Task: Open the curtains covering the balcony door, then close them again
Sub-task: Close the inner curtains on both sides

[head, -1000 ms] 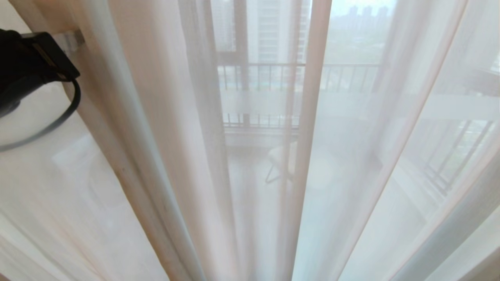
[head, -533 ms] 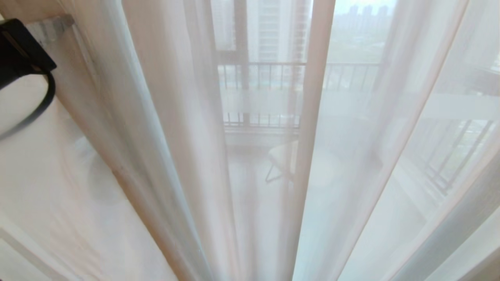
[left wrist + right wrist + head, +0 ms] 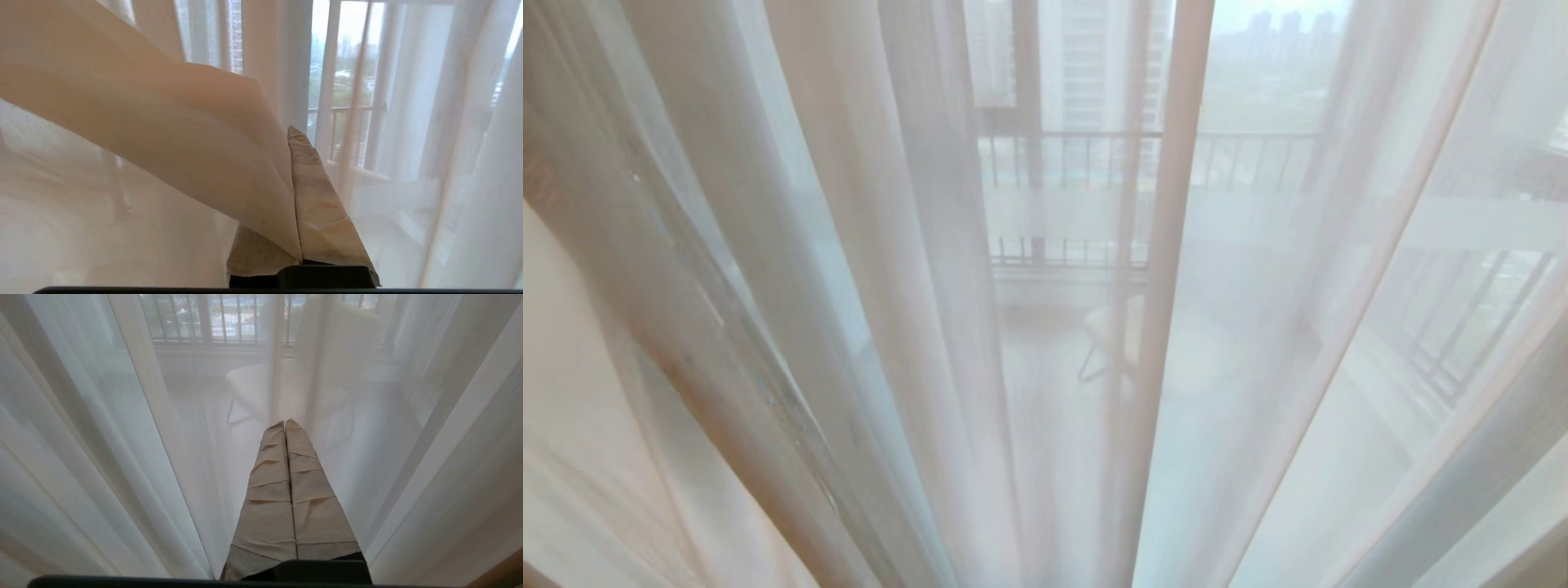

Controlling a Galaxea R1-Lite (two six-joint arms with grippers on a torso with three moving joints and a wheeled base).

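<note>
The left tool [image 3: 292, 134] is clenched on a fold of the curtains [image 3: 163, 134]: in the left wrist view the sheer cream fabric runs into the seam between the two tape-wrapped fingers [image 3: 322, 208] and drapes over the one on the fabric's side, hiding most of it. From the grip the cloth stretches away from the tool as a lifted, thin sheet, with a second thin layer hanging below it. Past the fingertips more sheer pleats hang, and through them show the upright frames of the balcony door [image 3: 327, 81] and a railing [image 3: 347, 109] beyond.

The right tool [image 3: 285, 424] is clenched too, its wrapped fingers pressed flat together with nothing between them. It points at the sheer panels [image 3: 135, 416], which hang just ahead of its tips and on both sides of it; whether the tips touch the cloth cannot be told. Behind the fabric, straight ahead of this tool, stands a pale chair [image 3: 261, 388] on the balcony floor, with railing bars [image 3: 212, 318] farther off.

In the head view neither tool shows. The sheers [image 3: 849, 245] fill the whole picture in long folds, bunched thicker at the robot's left, and a narrow upright hem [image 3: 1168, 245] runs down the middle. The door's frame [image 3: 1029, 122], the frosted strip [image 3: 1062, 214] and the balcony railing [image 3: 1241, 147] are seen only through the fabric. No open gap between panels is visible.
</note>
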